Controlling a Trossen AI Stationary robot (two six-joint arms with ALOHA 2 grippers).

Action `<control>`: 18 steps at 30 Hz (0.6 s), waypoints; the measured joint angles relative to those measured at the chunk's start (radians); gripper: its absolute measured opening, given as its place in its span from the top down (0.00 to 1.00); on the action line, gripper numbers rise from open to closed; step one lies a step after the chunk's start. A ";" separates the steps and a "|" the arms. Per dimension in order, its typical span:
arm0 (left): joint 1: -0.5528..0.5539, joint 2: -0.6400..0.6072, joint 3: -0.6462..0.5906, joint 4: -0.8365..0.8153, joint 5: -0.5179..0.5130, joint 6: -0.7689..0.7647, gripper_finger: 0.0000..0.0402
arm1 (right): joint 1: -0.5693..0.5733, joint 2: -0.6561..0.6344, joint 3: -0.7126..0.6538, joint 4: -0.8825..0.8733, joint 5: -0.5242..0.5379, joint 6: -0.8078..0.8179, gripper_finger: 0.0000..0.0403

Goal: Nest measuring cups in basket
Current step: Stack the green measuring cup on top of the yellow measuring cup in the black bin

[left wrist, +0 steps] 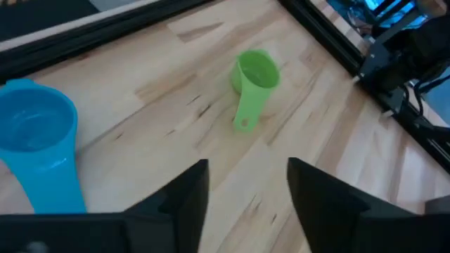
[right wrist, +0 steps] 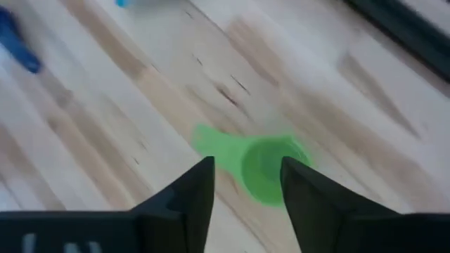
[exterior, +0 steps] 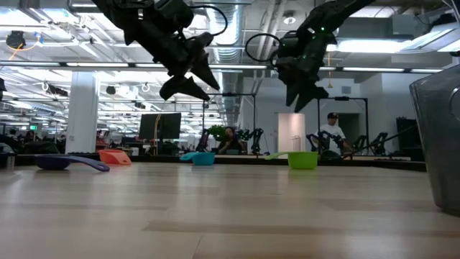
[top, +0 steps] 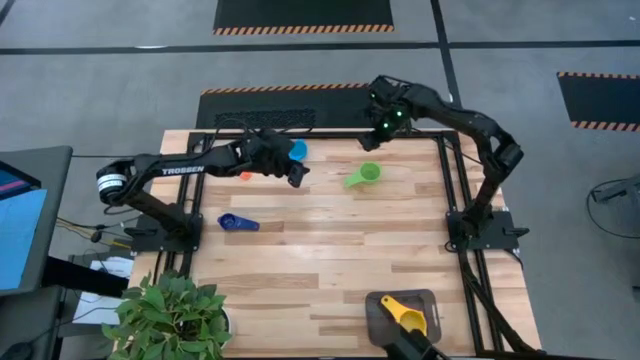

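Basket (top: pixel 383 312) sits nearest, at the table's near right edge, with the yellow cup (top: pixel 403 316) already lying in it. Everything else waits farther off on bare wood. The dark blue cup (top: pixel 237 222) lies at mid-depth on the left, handle pointing right. Beyond it, the orange cup (top: pixel 246 176) shows only partly under my left arm. Farther still, my left gripper (top: pixel 296 176) hangs above the table with its fingers parted and nothing between them. The light blue cup (top: pixel 297 151) stands just beyond it.

The green cup (top: pixel 364 175) matters most. It rests toward the far edge, right of centre, between my two grippers. Its bowl points far and right, its handle near and left, so the long axis runs diagonally. My right gripper (top: pixel 384 122) hovers just beyond it, spread and empty. In the right wrist view the cup (right wrist: pixel 264 166) lies almost directly below the fingers.

I judge the right arm the better placed: the green cup is near and slightly left of it, a short drop away. My left gripper is nearer the light blue cup.
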 joint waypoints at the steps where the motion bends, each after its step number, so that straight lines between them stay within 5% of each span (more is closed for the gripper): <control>1: -0.005 0.001 0.000 0.002 -0.002 -0.001 0.52 | 0.002 0.000 -0.002 -0.011 0.031 0.003 0.50; 5: -0.026 0.005 0.000 0.001 -0.018 -0.024 0.43 | 0.028 0.000 -0.054 -0.002 0.134 0.074 0.47; 18: -0.070 0.005 0.000 0.002 -0.054 -0.050 0.39 | 0.136 0.000 -0.205 0.175 0.137 0.221 0.51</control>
